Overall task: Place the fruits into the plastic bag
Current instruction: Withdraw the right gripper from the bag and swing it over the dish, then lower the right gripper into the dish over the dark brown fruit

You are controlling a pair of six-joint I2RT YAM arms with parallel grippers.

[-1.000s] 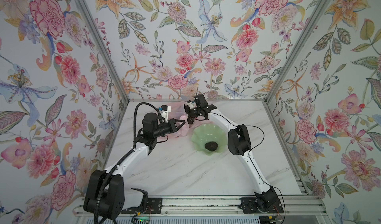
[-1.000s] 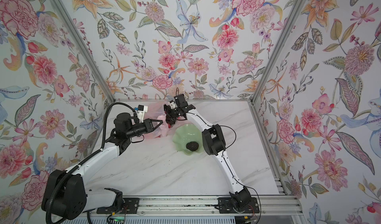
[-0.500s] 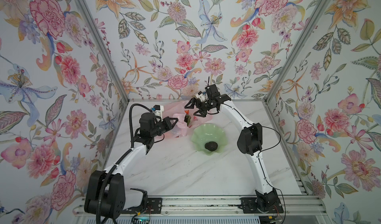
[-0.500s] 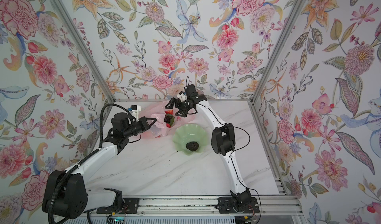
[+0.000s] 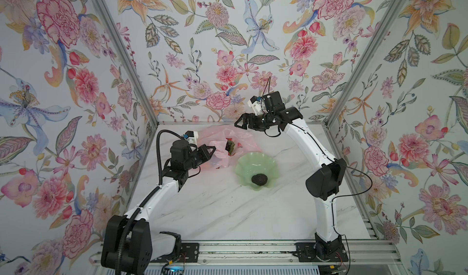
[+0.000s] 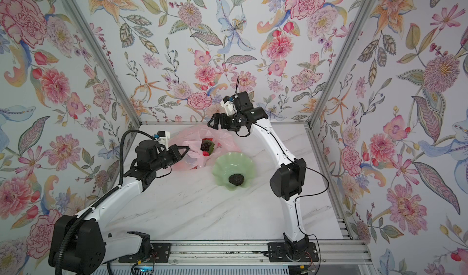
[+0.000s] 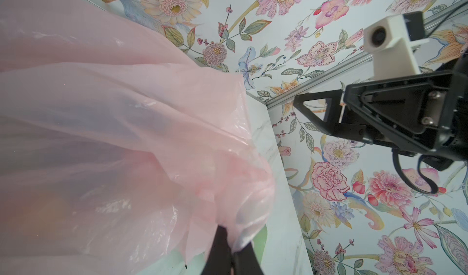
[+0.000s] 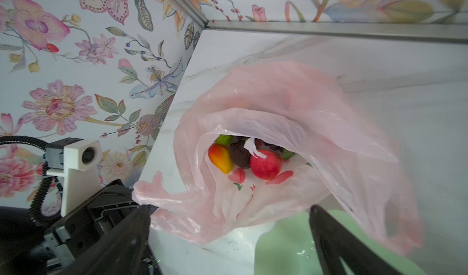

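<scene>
The pale pink plastic bag (image 5: 239,137) (image 6: 192,159) lies at the back of the marble table with its mouth open. Inside it the right wrist view shows fruits: a red apple (image 8: 266,163), an orange-yellow mango (image 8: 220,158), a dark purple grape bunch (image 8: 240,156) and a green fruit (image 8: 224,139). My left gripper (image 5: 214,148) (image 6: 188,148) (image 7: 233,248) is shut on the bag's near edge, holding it up. Above the bag's far side hangs my right gripper (image 5: 240,125) (image 6: 212,124) (image 8: 228,210), open and empty. A dark brown round fruit (image 5: 258,178) (image 6: 236,178) sits alone in the dish.
The pale green scalloped dish (image 5: 243,165) (image 6: 220,167) (image 8: 283,248) stands just right of the bag, touching its edge. Flowered walls with metal posts close in the back and both sides. The left wrist camera (image 8: 81,157) is near the bag's handle.
My right gripper has risen from low over the bag's mouth, staying open. The left gripper has pulled the bag's edge slightly left, and the mouth now stands wider.
</scene>
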